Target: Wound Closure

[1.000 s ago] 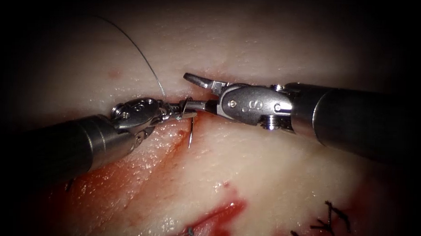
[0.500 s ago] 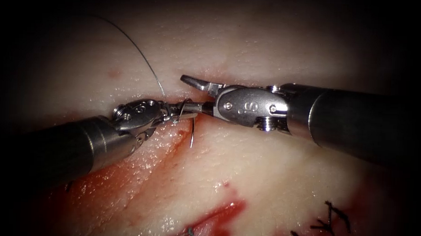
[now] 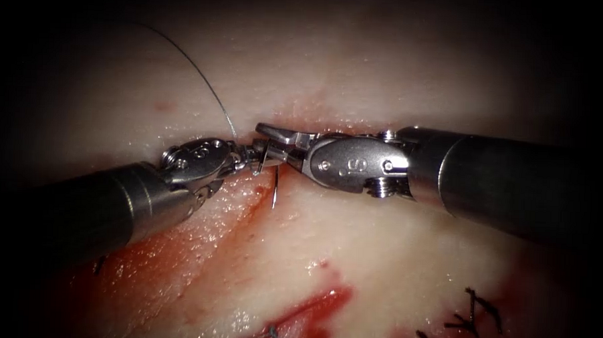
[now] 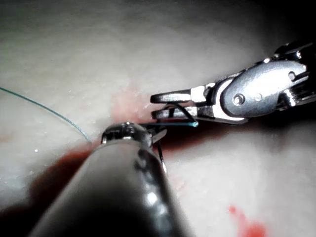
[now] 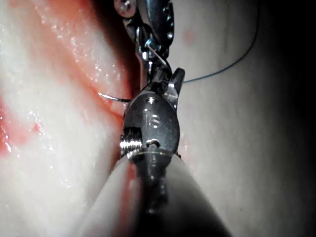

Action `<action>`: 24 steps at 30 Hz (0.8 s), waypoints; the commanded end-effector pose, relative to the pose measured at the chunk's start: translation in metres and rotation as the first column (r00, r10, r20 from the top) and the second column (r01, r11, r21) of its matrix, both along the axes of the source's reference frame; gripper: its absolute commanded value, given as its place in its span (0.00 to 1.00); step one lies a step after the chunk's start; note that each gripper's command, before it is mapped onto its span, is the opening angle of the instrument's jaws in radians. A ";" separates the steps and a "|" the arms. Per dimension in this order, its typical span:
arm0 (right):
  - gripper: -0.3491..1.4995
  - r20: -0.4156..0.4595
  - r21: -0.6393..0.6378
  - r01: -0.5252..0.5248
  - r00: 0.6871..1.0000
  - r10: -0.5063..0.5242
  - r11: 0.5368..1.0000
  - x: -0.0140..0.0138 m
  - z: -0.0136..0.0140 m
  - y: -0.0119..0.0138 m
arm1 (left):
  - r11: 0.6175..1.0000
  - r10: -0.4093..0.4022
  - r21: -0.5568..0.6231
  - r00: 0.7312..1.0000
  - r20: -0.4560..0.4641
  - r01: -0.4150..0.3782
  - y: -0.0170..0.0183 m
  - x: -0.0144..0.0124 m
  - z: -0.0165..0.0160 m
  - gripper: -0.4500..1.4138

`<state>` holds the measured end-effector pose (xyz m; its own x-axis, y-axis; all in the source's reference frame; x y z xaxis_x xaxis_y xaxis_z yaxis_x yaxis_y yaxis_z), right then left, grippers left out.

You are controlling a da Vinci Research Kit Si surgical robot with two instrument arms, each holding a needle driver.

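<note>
My left tool (image 3: pixel 256 159) comes in from the lower left, its jaws shut on the curved needle (image 3: pixel 274 185) near its rear end. The needle's tip hangs down free just above the tissue (image 3: pixel 392 246), at the right edge of the cut (image 3: pixel 236 207). My right tool (image 3: pixel 265 145) reaches in from the right, its jaws open a little and set around the needle right beside the left jaws. The left wrist view shows the right tool (image 4: pixel 154 106) with the needle (image 4: pixel 161 157) between its jaws. The thread (image 3: pixel 198 72) runs up and left from the needle's rear end.
Red fluid (image 3: pixel 310 313) lies along the cut and in a pool near the front. Dark finished stitches (image 3: pixel 474 314) sit at the lower right, with another knot (image 3: pixel 269 333) at the front. The right shaft (image 3: pixel 515 180) spans the right side.
The right tool has slid left and its wide-open jaws have narrowed around the needle. The left tool and the needle have stayed in place.
</note>
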<state>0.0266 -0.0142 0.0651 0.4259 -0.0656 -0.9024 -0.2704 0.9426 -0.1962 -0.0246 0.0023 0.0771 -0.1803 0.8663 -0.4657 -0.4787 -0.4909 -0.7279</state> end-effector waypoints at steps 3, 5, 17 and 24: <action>0.00 0.017 -0.034 0.031 0.999 -0.030 0.999 0.0008 0.0007 0.0003 | 1.000 0.004 -0.009 1.000 0.000 -0.004 0.0006 -0.0006 0.0003 0.00; 0.00 0.015 -0.034 0.037 0.999 -0.037 0.999 0.0007 0.0008 0.0003 | 1.000 0.004 -0.007 1.000 0.000 -0.004 0.0007 -0.0006 0.0002 0.00; 0.00 -0.044 0.004 -0.026 0.999 0.026 1.000 -0.0004 0.0020 0.0025 | 0.955 0.011 -0.295 0.999 -0.032 -0.020 0.0007 -0.0005 0.0001 0.70; 0.00 -0.132 0.048 -0.053 0.989 0.059 0.997 -0.0015 0.0042 0.0051 | 0.943 0.059 -0.326 0.998 -0.005 -0.057 -0.0008 0.0000 0.0008 0.71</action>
